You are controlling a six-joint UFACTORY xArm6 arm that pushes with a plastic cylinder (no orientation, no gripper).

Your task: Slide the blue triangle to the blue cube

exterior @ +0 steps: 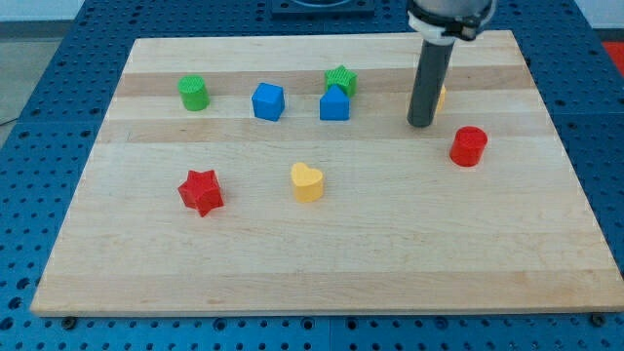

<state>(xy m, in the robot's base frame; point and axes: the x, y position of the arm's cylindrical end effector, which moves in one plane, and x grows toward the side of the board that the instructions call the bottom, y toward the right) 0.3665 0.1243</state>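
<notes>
In the camera view, my tip [421,123] rests on the desk [322,263] toward the view's upper right, well to the right of the blue triangle [334,103], with a yellow block [441,96] peeking from behind the rod; the arm carries no jaws, so nothing is held. The blue triangle sits just right of the blue cube [268,101], apart from it, touching the green star [340,80] behind.
</notes>
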